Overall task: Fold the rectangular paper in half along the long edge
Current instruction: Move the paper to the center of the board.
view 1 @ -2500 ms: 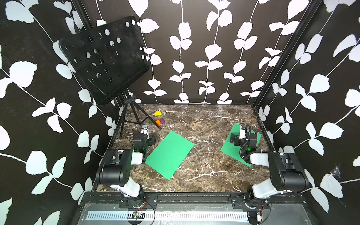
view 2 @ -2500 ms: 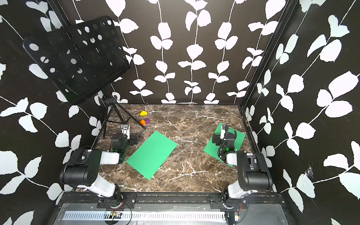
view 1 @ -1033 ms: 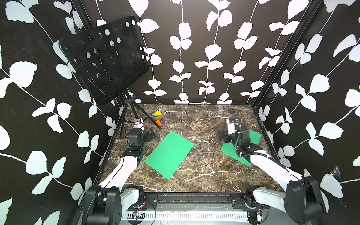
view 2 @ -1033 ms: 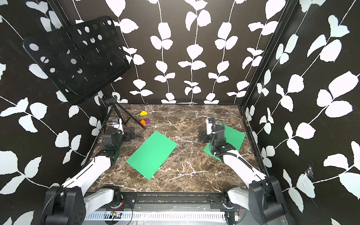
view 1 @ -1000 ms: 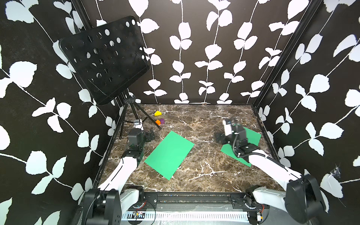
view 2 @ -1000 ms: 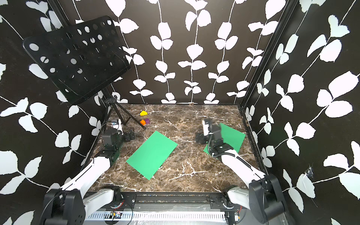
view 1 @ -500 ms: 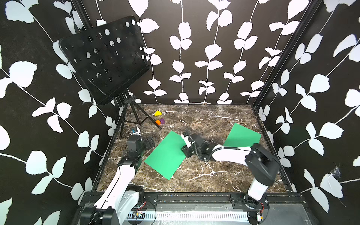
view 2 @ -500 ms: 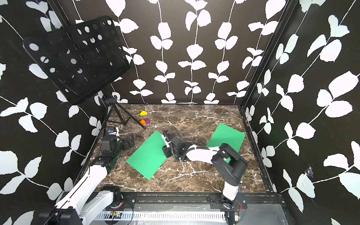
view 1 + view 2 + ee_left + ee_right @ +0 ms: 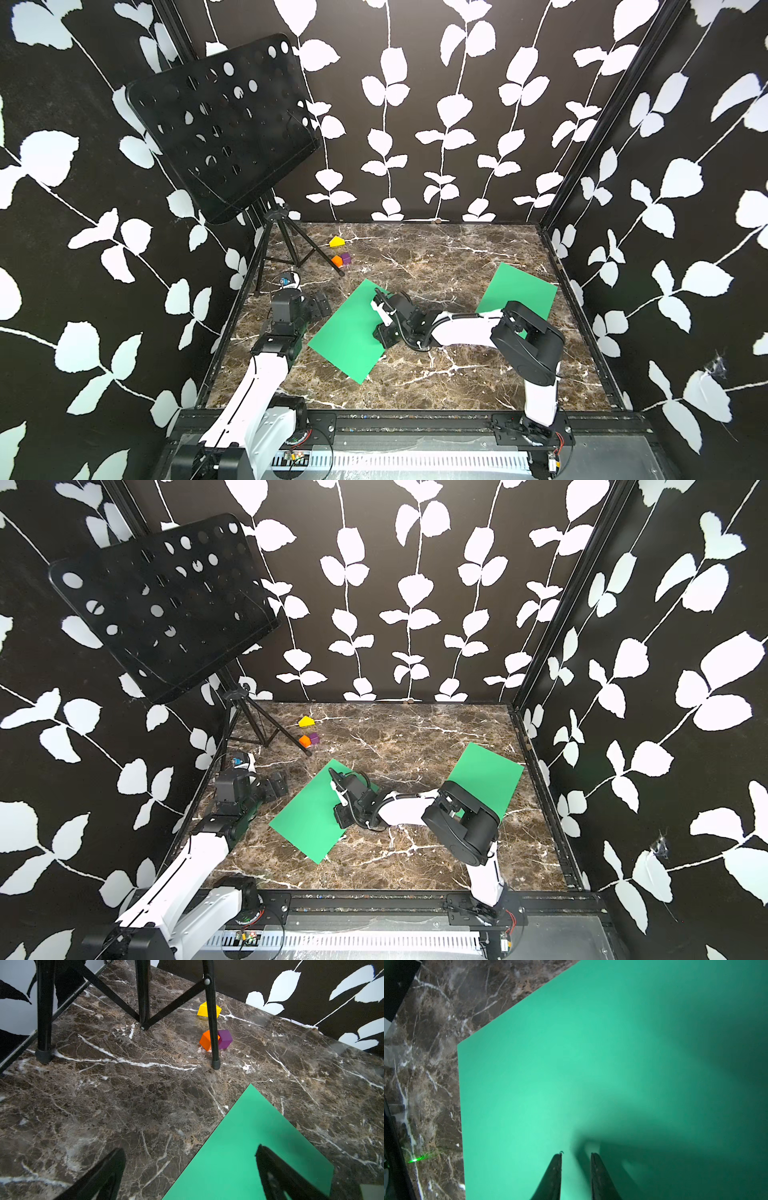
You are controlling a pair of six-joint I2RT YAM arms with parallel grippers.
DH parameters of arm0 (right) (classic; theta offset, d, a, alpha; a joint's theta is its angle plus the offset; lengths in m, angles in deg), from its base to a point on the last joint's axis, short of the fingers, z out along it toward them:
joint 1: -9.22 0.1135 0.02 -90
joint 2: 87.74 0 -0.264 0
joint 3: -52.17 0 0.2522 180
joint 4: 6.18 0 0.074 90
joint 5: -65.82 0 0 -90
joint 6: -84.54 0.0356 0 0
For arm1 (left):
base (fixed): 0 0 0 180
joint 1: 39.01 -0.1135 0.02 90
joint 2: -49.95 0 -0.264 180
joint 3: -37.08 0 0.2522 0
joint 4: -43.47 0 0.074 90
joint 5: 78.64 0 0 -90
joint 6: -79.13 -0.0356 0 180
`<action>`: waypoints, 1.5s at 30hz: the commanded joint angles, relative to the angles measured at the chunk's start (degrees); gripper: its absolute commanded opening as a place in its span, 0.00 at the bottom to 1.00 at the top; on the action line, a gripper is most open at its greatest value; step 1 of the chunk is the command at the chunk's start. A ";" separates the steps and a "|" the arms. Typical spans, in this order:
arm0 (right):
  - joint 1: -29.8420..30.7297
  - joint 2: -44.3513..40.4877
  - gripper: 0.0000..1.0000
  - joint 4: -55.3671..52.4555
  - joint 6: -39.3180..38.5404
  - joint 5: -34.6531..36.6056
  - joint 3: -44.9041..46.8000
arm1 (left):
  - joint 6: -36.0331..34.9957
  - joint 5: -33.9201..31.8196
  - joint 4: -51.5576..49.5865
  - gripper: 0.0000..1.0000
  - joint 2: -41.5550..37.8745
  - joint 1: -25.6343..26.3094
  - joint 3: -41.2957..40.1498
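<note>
Right gripper (image 9: 576, 1155), narrowed and seemingly empty, hovers over the green paper (image 9: 349, 336). Left gripper (image 9: 190, 1148) gapes at its edge. Paper lies flat, nothing folded yet.

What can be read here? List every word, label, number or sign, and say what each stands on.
No readable text.
Blank: middle green paper, other green paper, yellow block, orange block, purple block, music stand.
A blue patch on the left arm is too small to read.
</note>
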 commanded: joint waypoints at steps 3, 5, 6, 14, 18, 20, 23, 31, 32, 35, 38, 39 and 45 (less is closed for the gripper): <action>-5.36 -1.72 0.27 -1.48 2.09 0.00 4.73 | -0.03 0.98 -2.68 0.99 -0.38 0.10 0.53; -7.34 -2.54 0.29 -2.31 1.19 0.19 5.89 | -0.12 1.28 -2.74 0.99 -0.12 0.11 0.68; -8.46 -2.93 0.30 -2.57 0.61 0.04 6.37 | -0.11 1.44 -2.65 0.99 0.08 0.05 0.68; -17.96 -2.06 0.33 -8.20 -6.47 1.14 3.11 | 1.04 7.25 -1.93 0.99 4.45 0.08 1.97; -21.48 -2.40 0.35 -8.95 -7.97 0.56 0.98 | 0.58 11.54 -4.36 0.94 11.48 1.92 5.12; -21.87 -3.84 0.44 -9.27 -8.43 0.14 0.52 | -0.13 12.68 -6.60 0.92 15.32 4.04 7.62; -21.87 -7.45 0.64 -8.63 -7.21 -1.00 1.77 | -0.94 15.36 -7.43 0.92 21.11 7.65 11.17; -19.81 -10.49 0.69 -6.93 -1.37 -0.74 5.77 | -0.54 14.59 -8.64 0.91 31.94 14.10 18.97; -18.93 -9.99 0.67 -7.05 -1.15 -0.72 5.29 | -0.15 14.63 -8.48 0.91 32.50 14.17 19.15; -16.22 -7.48 0.58 -7.98 -0.51 -1.09 2.94 | -0.12 15.02 -8.05 0.93 32.59 14.16 18.76; -14.17 -4.43 0.50 -9.63 0.28 -1.22 0.85 | -0.08 14.94 -8.33 0.93 31.78 14.17 17.98; -13.59 -3.85 0.49 -9.72 0.49 -1.03 0.74 | -0.03 14.98 -8.47 0.93 31.54 14.17 17.74; -11.24 -4.73 0.43 -9.20 2.55 0.11 4.21 | 0.97 15.56 -8.98 0.93 30.78 14.56 17.28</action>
